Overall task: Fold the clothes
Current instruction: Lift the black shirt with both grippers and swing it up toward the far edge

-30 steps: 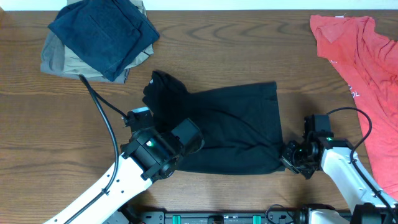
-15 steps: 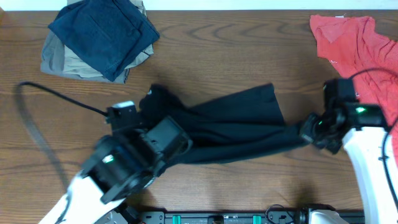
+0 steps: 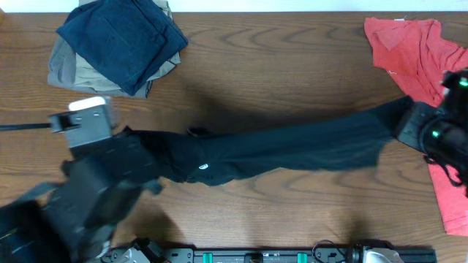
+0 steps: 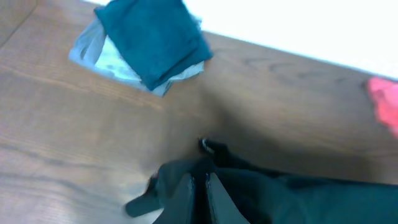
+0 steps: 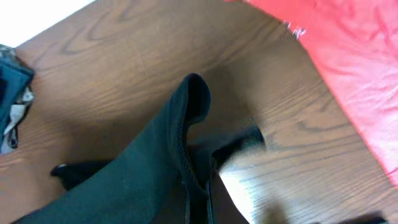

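garment (image 3: pixel 292 150) taut between left gripper (image 4: pixel 200 196) and right gripper (image 5: pixel 198 199), both clamped on its ends — more pull could slip an end free, or snag nearby red shirt (image 3: pixel 409 44).

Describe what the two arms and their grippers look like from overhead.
Both are blurred. The left gripper is a bulky black body with a pale grey block on top and a thin black cable. The right gripper is black too, with small green lights.
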